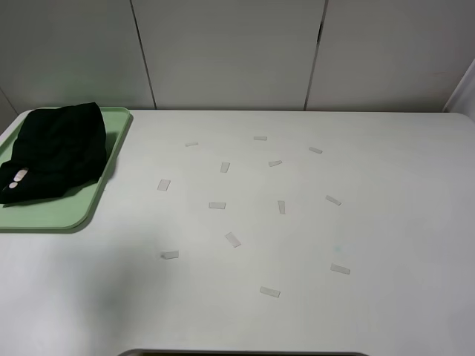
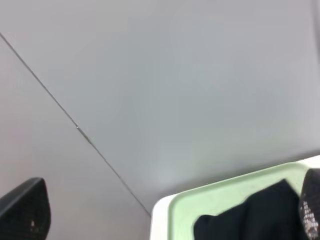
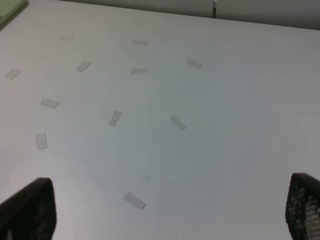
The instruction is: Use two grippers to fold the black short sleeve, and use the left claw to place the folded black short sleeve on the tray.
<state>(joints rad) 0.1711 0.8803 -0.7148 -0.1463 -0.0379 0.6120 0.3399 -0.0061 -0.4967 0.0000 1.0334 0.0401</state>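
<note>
light: bright, even, diffuse | shadow: faint, soft, lower left of table (image 1: 312,245) | focus: wrist views soft

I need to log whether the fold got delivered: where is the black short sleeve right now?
In the exterior high view, the black short sleeve lies bunched on the pale green tray at the table's far left; no gripper touches it.

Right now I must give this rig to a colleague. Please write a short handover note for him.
Left hand: open, holding nothing, near the tray corner.
Right hand: open, empty, over the white table.
Soft black cloth short sleeve: folded in a bundle, lying on the flat pale green plastic tray at the table's far left.
Done: folding and placing.
Left: apparently nothing; both arms are outside the high view.
</note>
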